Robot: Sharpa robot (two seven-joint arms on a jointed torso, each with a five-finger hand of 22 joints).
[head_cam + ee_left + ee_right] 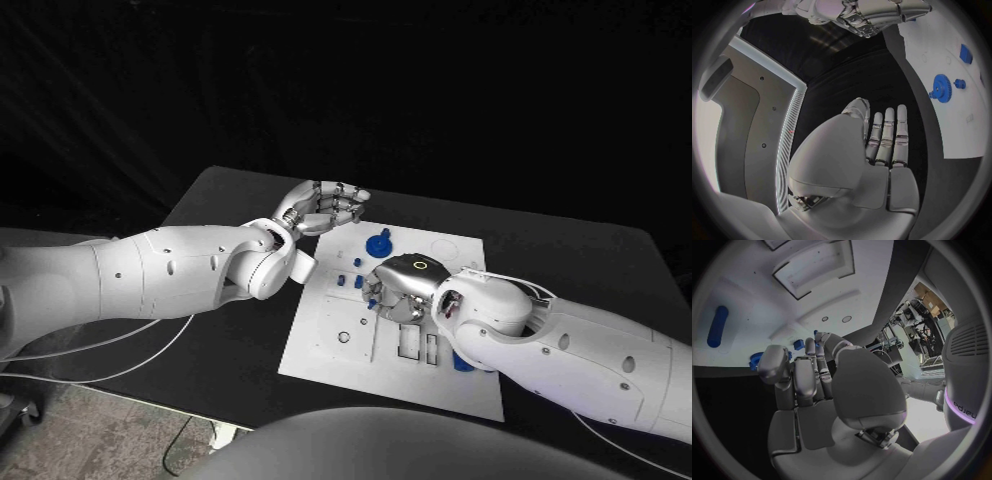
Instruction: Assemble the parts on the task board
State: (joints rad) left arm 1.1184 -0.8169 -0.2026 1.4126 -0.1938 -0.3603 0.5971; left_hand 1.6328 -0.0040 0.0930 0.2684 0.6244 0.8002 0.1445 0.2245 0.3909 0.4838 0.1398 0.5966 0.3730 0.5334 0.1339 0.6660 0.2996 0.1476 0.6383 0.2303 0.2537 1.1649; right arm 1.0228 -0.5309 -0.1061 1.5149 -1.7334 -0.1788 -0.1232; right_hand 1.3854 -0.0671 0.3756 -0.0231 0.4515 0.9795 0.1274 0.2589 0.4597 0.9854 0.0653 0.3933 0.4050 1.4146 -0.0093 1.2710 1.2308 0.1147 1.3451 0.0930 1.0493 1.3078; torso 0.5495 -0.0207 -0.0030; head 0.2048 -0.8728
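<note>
Black desk (231, 200) carries the white task board (361, 350) in its middle, with darkness behind it. Above the middle of the board hangs the right hand (397, 290), palm down, its fingers bent toward the plate. It grasps a small blue part between the thumb and fingertips; in the right wrist view the fingers (807, 377) stand close together. Just beyond this hand, at the far edge of the board, sits a blue gear (379, 243), and a few small blue parts (358, 282) lie beside its fingers. A blue long part (717, 326) lies on the board further from the hand.

At the far left corner of the board the left hand (326, 206) is released and holds nothing, its fingers loosely bent.

As a judgement: the right hand covers the place where it works, so a part could go in crooked or be pushed aside, and the fingers could knock the small parts near them. The board could also slide on the desk, since the left hand does not press it.

No readable brand or writing appears on the task's things.
</note>
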